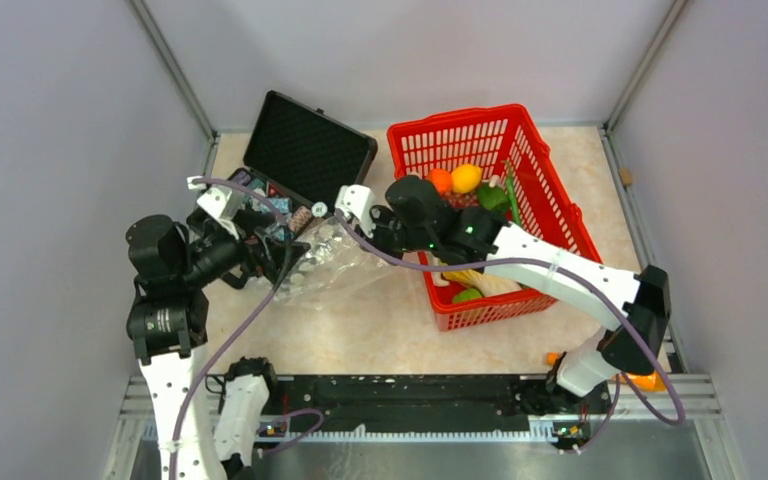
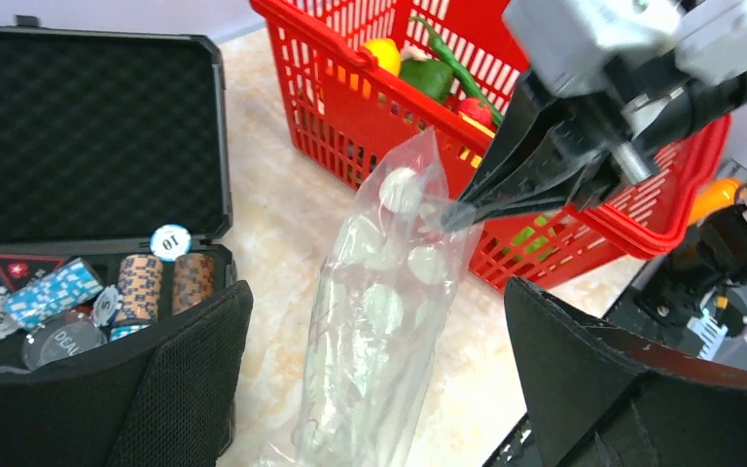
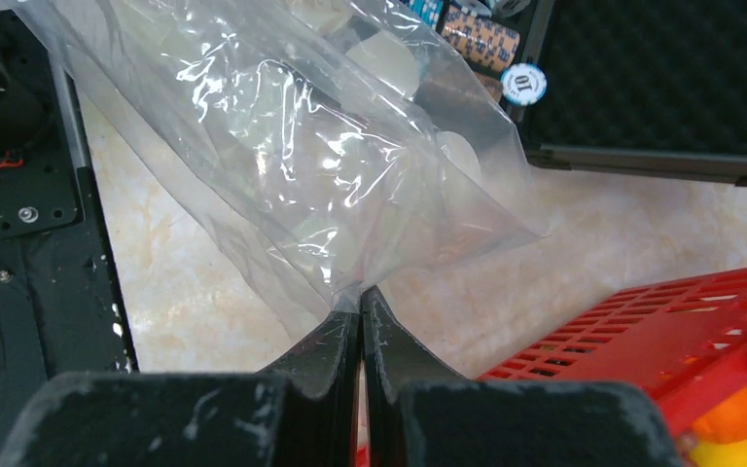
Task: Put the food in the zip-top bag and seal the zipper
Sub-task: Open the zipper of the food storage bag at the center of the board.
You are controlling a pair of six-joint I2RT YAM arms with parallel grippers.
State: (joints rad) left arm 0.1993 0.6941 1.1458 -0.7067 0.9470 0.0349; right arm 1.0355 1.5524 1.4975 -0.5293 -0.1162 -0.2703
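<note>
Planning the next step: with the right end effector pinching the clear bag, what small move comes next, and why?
Probably close the left end effector on the zip-top bag: its jaws stand wide open either side of the bag, and only the right end effector, shut on the bag's edge, holds it.

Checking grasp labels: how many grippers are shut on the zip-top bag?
1: the right gripper pinches the zip-top bag at its edge, beside the red basket; the left gripper stands open around it.

case (image 1: 310, 152) left, basket (image 1: 457, 119) right — bag (image 1: 342, 266) between
</note>
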